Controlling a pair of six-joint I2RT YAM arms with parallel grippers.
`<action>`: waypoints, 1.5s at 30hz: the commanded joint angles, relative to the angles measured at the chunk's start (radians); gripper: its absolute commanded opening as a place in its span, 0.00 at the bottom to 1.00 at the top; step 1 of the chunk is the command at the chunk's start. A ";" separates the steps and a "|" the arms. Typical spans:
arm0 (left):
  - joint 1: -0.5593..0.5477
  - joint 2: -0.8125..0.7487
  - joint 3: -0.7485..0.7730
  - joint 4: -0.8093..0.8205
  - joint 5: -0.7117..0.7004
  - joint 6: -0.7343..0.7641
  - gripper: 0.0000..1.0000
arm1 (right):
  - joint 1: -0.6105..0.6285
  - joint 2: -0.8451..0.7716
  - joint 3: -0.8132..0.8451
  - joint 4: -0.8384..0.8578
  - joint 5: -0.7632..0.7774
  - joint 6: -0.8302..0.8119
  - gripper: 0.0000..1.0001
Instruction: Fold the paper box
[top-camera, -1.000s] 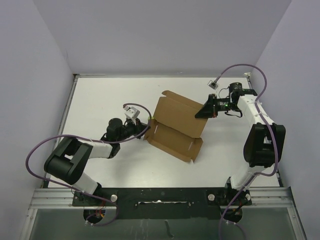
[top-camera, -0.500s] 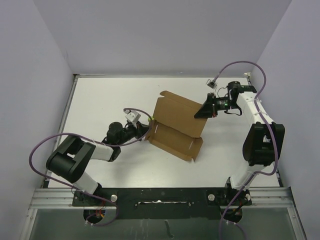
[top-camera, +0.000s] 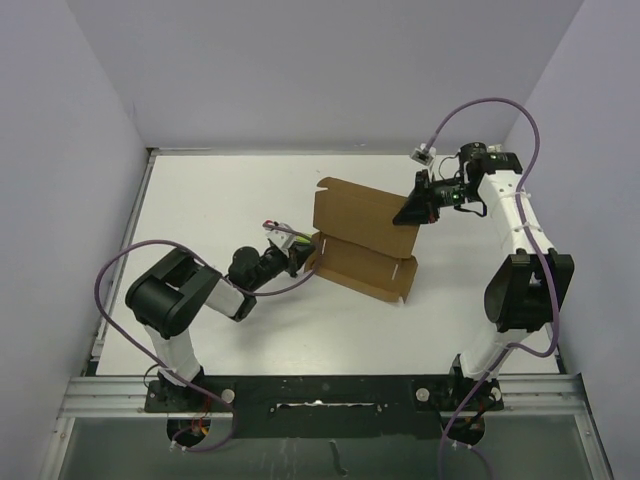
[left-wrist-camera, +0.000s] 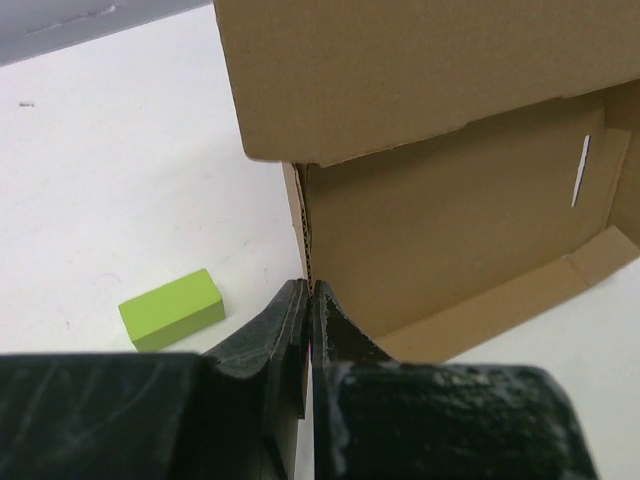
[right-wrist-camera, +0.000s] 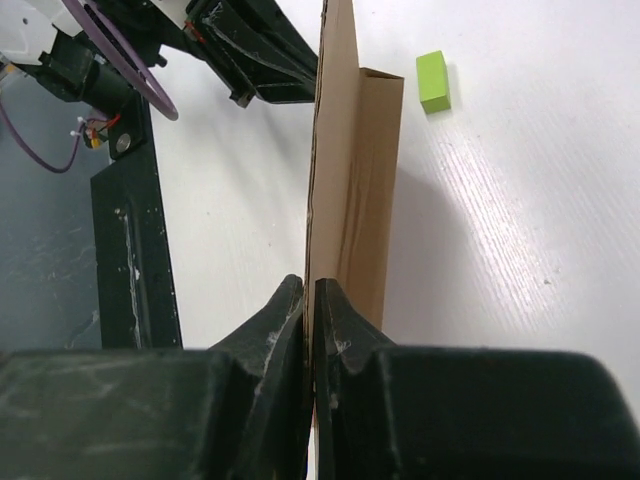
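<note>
The brown cardboard paper box (top-camera: 363, 235) lies mid-table, its lid panel raised steeply over the tray part. My left gripper (top-camera: 301, 253) is shut on the box's left side wall; in the left wrist view its jaws (left-wrist-camera: 308, 292) pinch that thin cardboard edge (left-wrist-camera: 303, 235). My right gripper (top-camera: 408, 214) is shut on the raised lid's right edge; in the right wrist view the jaws (right-wrist-camera: 309, 290) clamp the upright panel (right-wrist-camera: 340, 170) seen edge-on.
A small yellow-green block (left-wrist-camera: 172, 309) lies on the white table left of the box, also in the right wrist view (right-wrist-camera: 432, 81). Purple cables loop from both arms. The black base rail (top-camera: 320, 392) runs along the near edge.
The right gripper has risen and moved back, lifting the lid more upright. The left arm swung in and the box turned counter-clockwise, shifting slightly right.
</note>
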 joint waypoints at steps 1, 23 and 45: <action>-0.032 0.064 0.023 0.221 0.058 0.044 0.00 | 0.016 -0.002 -0.044 -0.075 -0.031 -0.150 0.00; -0.022 -0.004 -0.161 0.224 0.076 0.092 0.00 | -0.016 -0.096 -0.089 -0.056 -0.052 -0.126 0.00; 0.098 -0.155 -0.215 0.171 0.214 -0.148 0.30 | -0.033 -0.096 -0.056 -0.077 -0.014 -0.179 0.00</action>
